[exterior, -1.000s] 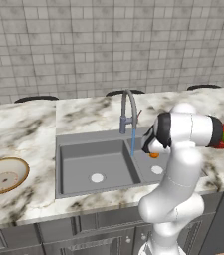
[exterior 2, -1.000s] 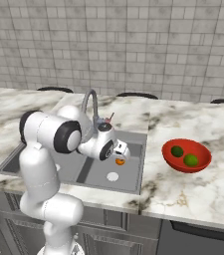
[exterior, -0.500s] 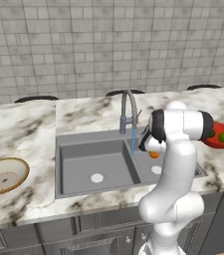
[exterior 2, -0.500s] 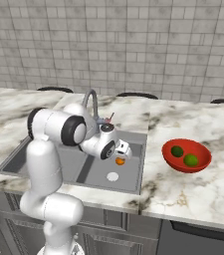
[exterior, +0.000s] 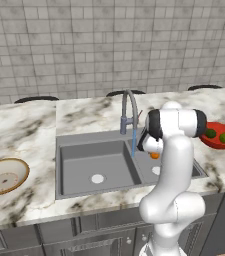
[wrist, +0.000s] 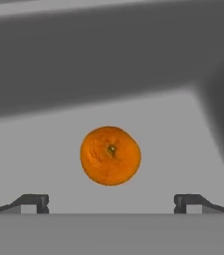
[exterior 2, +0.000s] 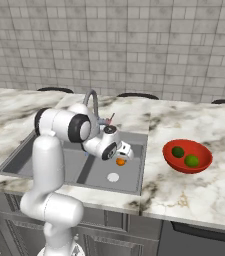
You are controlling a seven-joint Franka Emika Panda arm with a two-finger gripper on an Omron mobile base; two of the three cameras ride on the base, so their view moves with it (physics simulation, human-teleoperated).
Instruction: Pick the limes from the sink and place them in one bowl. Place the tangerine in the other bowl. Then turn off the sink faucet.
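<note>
The orange tangerine (wrist: pixel 110 155) lies on the floor of the right basin of the grey sink (exterior 2: pixel 44 155), ahead of my open gripper (wrist: pixel 111 201) and centred between its two fingertips, untouched. From the right base the tangerine (exterior 2: pixel 120 161) shows just below the hand; from the left base the tangerine (exterior: pixel 155 155) peeks out beside the arm. Two green limes (exterior 2: pixel 185 156) rest in the red bowl (exterior 2: pixel 202 167) on the counter to the right; the red bowl (exterior: pixel 211 141) also shows behind the arm. The tan bowl (exterior: pixel 4 176) sits far left. Water runs from the faucet (exterior: pixel 128 111).
A white drain (exterior 2: pixel 113 177) lies in the right basin and another drain (exterior: pixel 98 178) in the left basin. Marble counter (exterior 2: pixel 194 200) surrounds the sink, with a tiled wall behind. My arm's elbow (exterior: pixel 176 122) stands over the right basin.
The arm has reached forward, over the sink, and the hand has lowered into the right basin over the tangerine. The jaws stayed open.
</note>
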